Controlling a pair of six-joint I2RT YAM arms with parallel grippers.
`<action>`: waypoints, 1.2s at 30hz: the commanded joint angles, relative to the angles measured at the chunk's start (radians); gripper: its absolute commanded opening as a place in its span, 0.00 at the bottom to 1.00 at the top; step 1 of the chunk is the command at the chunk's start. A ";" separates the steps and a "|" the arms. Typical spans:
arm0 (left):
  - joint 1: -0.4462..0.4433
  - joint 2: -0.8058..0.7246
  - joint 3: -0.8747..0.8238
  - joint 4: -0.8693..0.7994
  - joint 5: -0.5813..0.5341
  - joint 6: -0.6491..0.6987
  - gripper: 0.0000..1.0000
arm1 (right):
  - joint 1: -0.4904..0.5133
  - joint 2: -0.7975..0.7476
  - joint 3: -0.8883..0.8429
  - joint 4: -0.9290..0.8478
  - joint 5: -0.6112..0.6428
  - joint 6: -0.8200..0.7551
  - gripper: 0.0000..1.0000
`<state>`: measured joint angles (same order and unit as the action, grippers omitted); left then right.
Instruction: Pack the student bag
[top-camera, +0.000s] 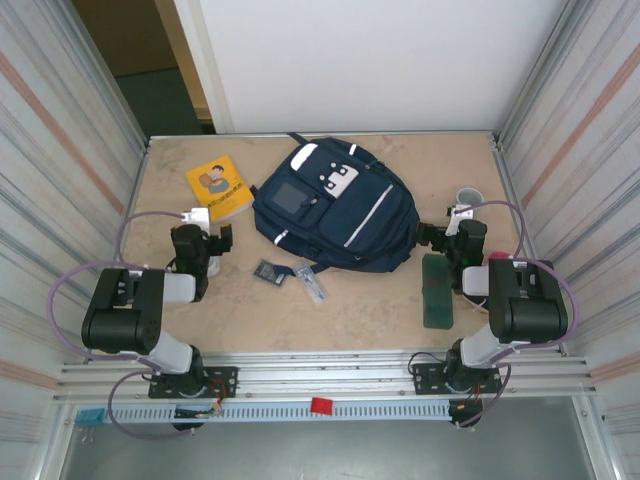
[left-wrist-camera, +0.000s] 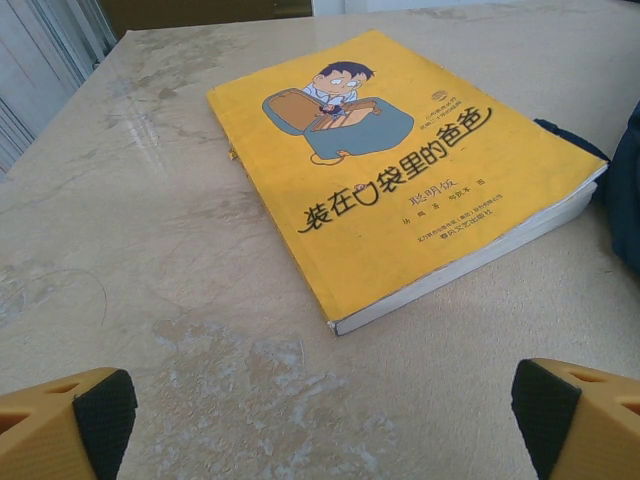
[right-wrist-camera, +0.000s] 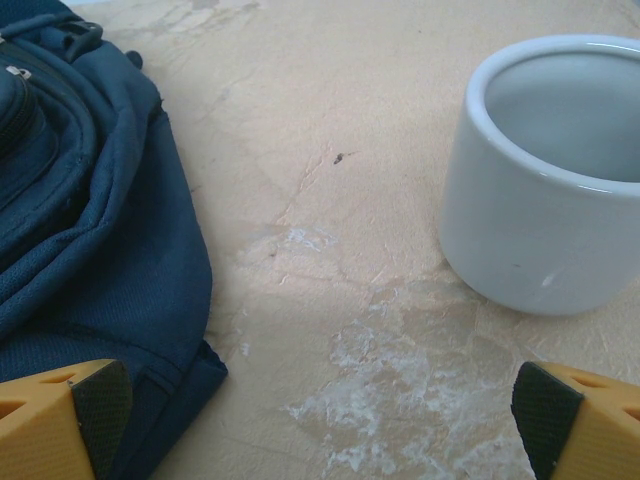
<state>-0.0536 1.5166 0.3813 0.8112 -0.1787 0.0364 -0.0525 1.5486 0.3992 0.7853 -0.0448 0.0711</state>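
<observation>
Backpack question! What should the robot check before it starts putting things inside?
1. Is the left gripper open and empty? Ok, fingers wide apart.
2. Is the right gripper open and empty? Ok.
3. Is the yellow book flat, with nothing on it, ahead of the left gripper? Ok.
4. Is the navy backpack unzipped for packing? Cannot tell; no opening shows from above.
5. Is the white cup upright and apart from the navy backpack? Ok.
</observation>
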 joint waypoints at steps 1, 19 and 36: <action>0.000 -0.004 0.007 0.023 0.003 -0.007 0.99 | 0.002 -0.006 0.010 0.014 0.015 0.013 0.99; 0.001 -0.004 0.008 0.020 0.005 -0.007 0.99 | 0.002 -0.005 0.010 0.013 0.016 0.012 0.99; -0.123 -0.287 0.304 -0.645 0.063 0.004 0.89 | -0.046 -0.264 0.398 -0.827 -0.105 0.063 0.99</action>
<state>-0.1352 1.3544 0.5396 0.4538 -0.1764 0.0494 -0.0963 1.3853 0.5926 0.3698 -0.0910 0.1005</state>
